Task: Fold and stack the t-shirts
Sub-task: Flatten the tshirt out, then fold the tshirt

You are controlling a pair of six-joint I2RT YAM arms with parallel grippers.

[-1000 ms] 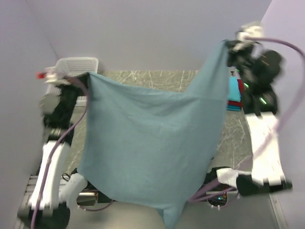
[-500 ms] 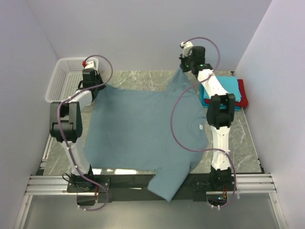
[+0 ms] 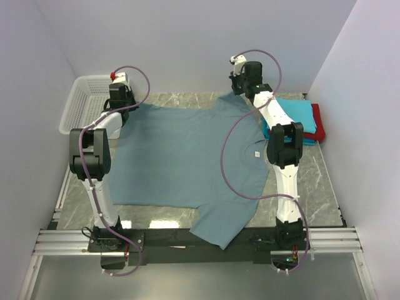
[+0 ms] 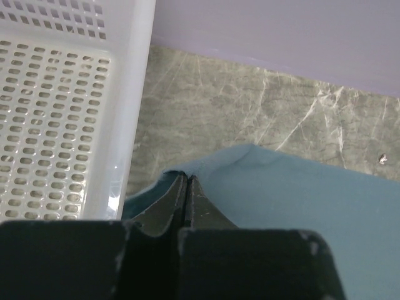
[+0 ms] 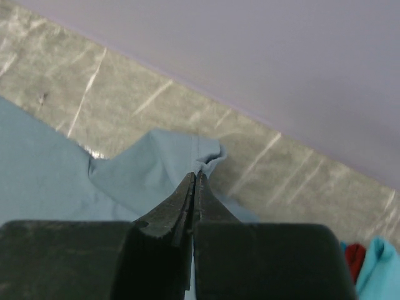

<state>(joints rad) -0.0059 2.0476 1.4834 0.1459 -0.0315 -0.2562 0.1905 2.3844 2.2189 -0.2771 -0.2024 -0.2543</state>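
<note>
The large grey-blue t-shirt [image 3: 181,156] lies spread over the table, its neck label [image 3: 257,154] on the right, and one sleeve [image 3: 219,228] hangs over the near edge. My left gripper [image 3: 120,104] is shut on its far left corner, with the cloth [image 4: 300,200] pinched at the tips [image 4: 186,179]. On the far right corner, my right gripper [image 3: 240,89] is shut too, and the fabric [image 5: 150,162] bunches at the tips [image 5: 195,175]. Folded t-shirts are stacked at the right edge, turquoise [image 3: 297,111] lying over red [image 3: 316,120].
A white mesh basket [image 3: 84,103] stands at the far left corner, right beside my left gripper [image 4: 56,112]. The back wall runs close behind both grippers. Both arms reach far across the marble table [image 3: 325,181].
A second ago the shirt hung in the air between two raised grippers. Both arms have swung forward and down, and the shirt now lies flat on the table.
</note>
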